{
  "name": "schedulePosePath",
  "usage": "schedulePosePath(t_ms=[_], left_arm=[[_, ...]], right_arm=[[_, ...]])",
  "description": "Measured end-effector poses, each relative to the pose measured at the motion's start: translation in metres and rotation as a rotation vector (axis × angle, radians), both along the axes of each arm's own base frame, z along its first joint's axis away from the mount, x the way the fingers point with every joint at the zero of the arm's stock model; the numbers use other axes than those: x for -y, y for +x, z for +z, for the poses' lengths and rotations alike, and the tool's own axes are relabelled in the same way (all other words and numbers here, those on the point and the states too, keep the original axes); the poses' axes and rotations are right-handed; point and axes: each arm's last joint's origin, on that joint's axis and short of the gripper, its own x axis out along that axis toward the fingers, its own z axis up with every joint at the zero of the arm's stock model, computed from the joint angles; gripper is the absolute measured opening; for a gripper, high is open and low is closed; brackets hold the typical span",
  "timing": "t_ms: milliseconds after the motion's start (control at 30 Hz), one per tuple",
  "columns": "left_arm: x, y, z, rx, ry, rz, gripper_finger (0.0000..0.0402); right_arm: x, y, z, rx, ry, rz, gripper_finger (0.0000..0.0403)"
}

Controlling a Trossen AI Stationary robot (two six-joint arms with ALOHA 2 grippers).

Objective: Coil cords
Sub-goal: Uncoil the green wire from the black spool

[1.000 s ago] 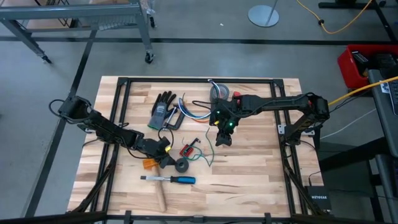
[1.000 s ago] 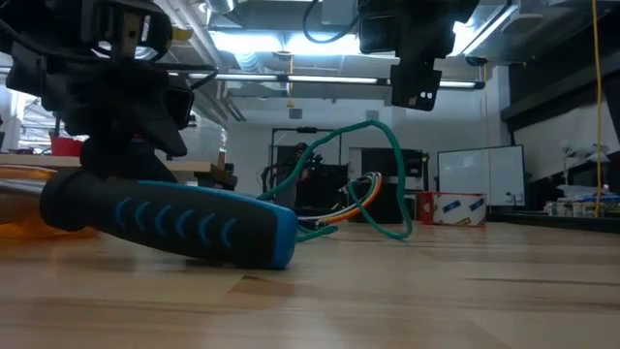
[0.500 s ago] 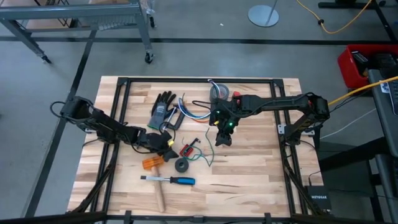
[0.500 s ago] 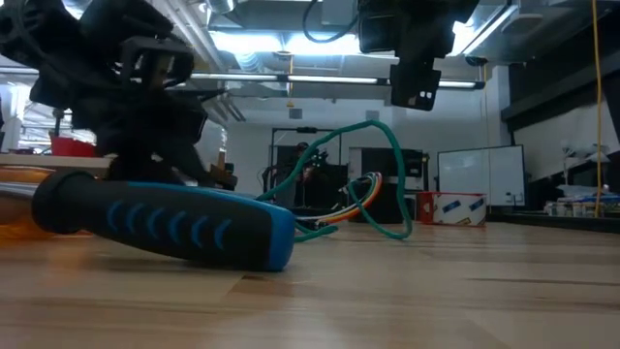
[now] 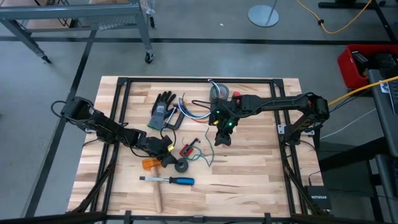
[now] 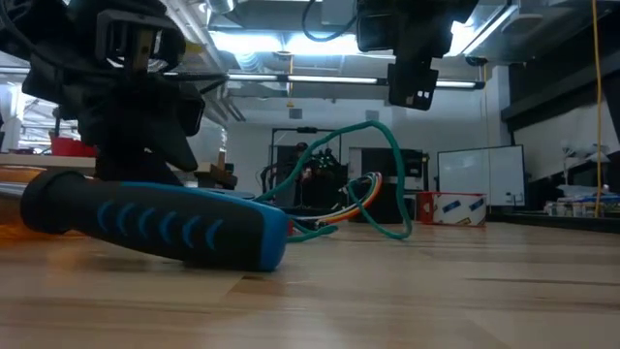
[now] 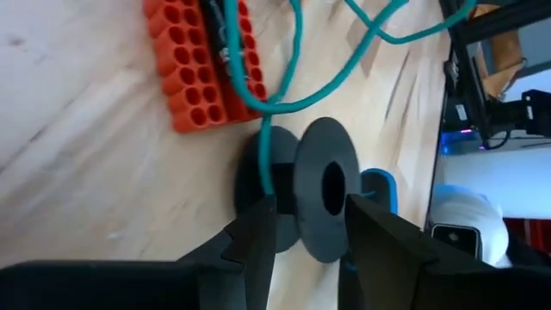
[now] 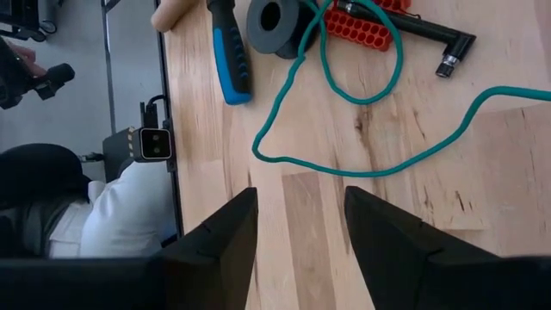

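Near the middle of the wooden table, the green cord lies in loose loops, one strand running onto a black spool beside a red bit holder — in the low view the cord arches up off the boards with orange and white strands curling under it. More cords, blue and white among them, trail toward the far edge beside a grey-and-black glove.

The left gripper sits low over the spool, and its wrist view shows the two dark fingers parted, straddling the spool where the green cord passes over it; whether the pads press the rims cannot be told.

The right gripper hangs above the table just right of centre, its fingers apart and holding nothing, the green cord spread on the boards below.

Toward the near edge lie a blue-handled screwdriver — its grip fills the low view's foreground — and a mallet with an orange head and a wooden handle. A grey roll of tape rests near the far edge.
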Motion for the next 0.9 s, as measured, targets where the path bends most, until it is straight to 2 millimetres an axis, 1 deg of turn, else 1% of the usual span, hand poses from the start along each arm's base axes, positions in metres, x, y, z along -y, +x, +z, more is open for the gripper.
schedulePosePath(t_ms=[133,333,500,600,733,767,800,900], left_arm=[[0.002,0.004,0.001,0.007,0.01,-0.009,0.0131],[0.007,0.017,-0.015,-0.061,0.008,-0.04,0.0131],[0.011,0.028,-0.02,-0.077,-0.012,-0.085,0.0125],[0.012,0.03,-0.018,-0.059,0.002,-0.106,0.0096],[0.012,0.031,-0.013,-0.011,0.022,-0.13,0.0029],[0.012,0.031,-0.011,-0.006,0.027,-0.134,0.0018],[0.012,0.031,-0.01,-0.004,0.029,-0.134,0.0012],[0.011,0.03,-0.007,0.008,0.044,-0.126,0.0013]], right_arm=[[0.0,0.0,0.0,0.001,-0.001,0.0,0.0179],[0.0,0.0,0.0,0.003,-0.001,0.0,0.0179],[0.0,0.0,0.0,0.003,-0.002,-0.001,0.0179],[0.0,0.0,0.0,0.002,-0.004,-0.002,0.0179],[0.0,0.0,0.0,0.002,-0.004,-0.002,0.0179],[0.0,0.0,0.0,0.002,-0.004,-0.002,0.0179],[0.0,0.0,0.0,0.002,-0.004,-0.002,0.0179],[0.0,0.0,0.0,0.002,-0.003,-0.002,0.0179]])
